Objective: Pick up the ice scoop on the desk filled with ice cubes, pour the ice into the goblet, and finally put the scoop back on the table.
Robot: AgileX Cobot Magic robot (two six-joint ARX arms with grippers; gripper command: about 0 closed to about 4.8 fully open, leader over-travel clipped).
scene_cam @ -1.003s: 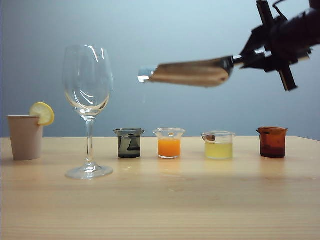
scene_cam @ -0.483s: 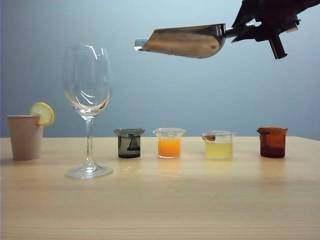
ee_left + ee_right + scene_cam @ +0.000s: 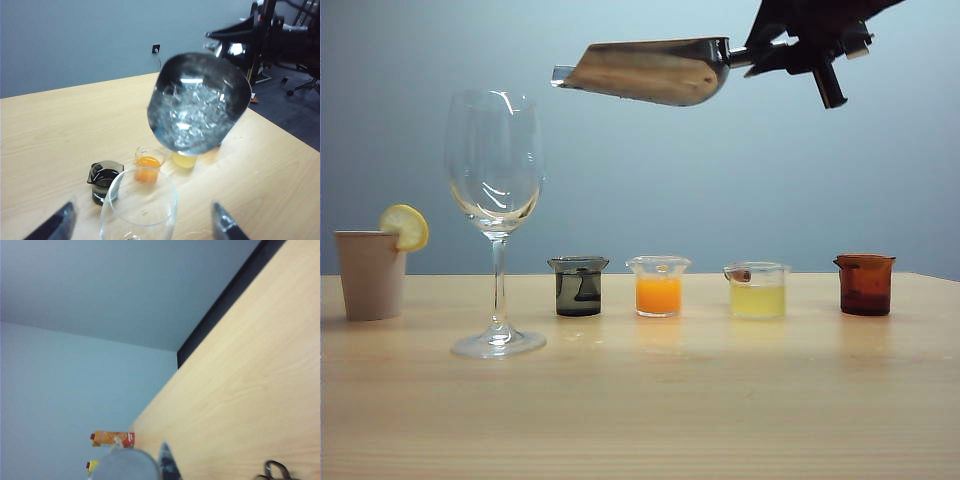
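Observation:
The steel ice scoop hangs high over the table, roughly level, mouth pointing left. My right gripper is shut on its tubular handle at the upper right. The scoop's mouth is up and to the right of the goblet, which stands empty on the left. In the left wrist view the scoop faces the camera, full of ice cubes. My left gripper is open, its fingertips wide apart on either side of the goblet's rim, not touching it. The right wrist view shows mostly the tabletop and wall, with the scoop's blurred back at the bottom edge.
A beige cup with a lemon slice stands left of the goblet. Behind it is a row of small beakers: dark grey, orange, pale yellow and brown. The table's far edge is dark.
My right gripper has lifted the scoop higher and carried it left, so its mouth is nearer above the goblet. Nothing on the table has moved.

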